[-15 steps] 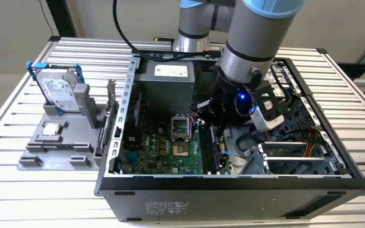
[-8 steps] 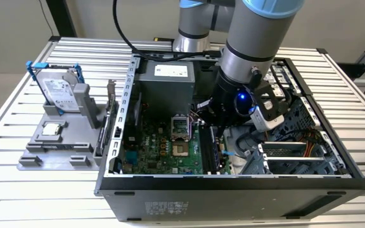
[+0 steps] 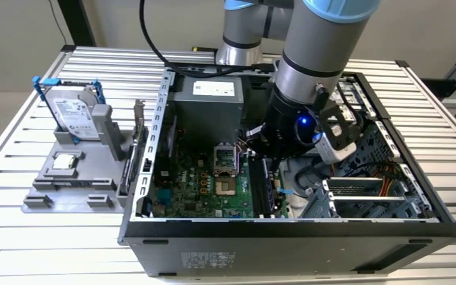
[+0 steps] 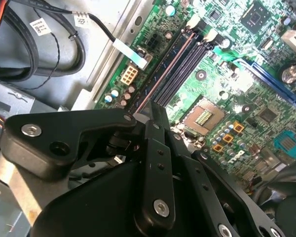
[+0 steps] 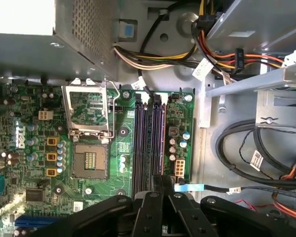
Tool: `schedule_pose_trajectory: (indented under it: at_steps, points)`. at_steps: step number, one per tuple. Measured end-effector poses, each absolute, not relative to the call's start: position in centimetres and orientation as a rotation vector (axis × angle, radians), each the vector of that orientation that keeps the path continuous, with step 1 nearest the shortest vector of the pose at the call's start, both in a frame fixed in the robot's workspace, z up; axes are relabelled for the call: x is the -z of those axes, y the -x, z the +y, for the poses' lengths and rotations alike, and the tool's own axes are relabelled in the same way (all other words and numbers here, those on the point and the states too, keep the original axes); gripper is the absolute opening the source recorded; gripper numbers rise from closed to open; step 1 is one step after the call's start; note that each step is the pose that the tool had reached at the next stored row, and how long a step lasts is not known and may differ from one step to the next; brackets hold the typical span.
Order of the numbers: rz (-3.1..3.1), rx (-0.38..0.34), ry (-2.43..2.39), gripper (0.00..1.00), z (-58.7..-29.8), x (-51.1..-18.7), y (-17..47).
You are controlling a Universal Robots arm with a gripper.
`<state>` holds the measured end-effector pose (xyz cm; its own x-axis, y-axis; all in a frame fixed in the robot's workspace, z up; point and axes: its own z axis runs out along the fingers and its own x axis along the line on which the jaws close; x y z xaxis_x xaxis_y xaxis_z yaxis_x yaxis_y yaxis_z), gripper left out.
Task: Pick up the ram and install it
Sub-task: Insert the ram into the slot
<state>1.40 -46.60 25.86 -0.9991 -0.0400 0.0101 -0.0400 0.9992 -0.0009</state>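
Black gripper (image 3: 269,155) hangs inside the open computer case (image 3: 418,196) in the exterior view, boxed by its metal walls. In both wrist views its fingers (image 4: 155,121) pinch the ram (image 4: 160,74), which stands in the motherboard's slots (image 5: 149,138) beside the socket (image 5: 90,160).

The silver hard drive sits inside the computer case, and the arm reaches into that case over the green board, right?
Not quite. The hard drive stands upright in the grey holder outside the computer case, on the exterior view's left. The arm does reach into the case, its gripper over the green board.
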Motion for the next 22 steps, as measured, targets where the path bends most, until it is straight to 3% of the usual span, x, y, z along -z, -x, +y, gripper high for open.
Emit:
schedule_pose_trajectory:
  at_steps: [22]
  points:
    - [-3.1, -0.001, -0.429, 0.0, -46.55, -25.85, -1.39]
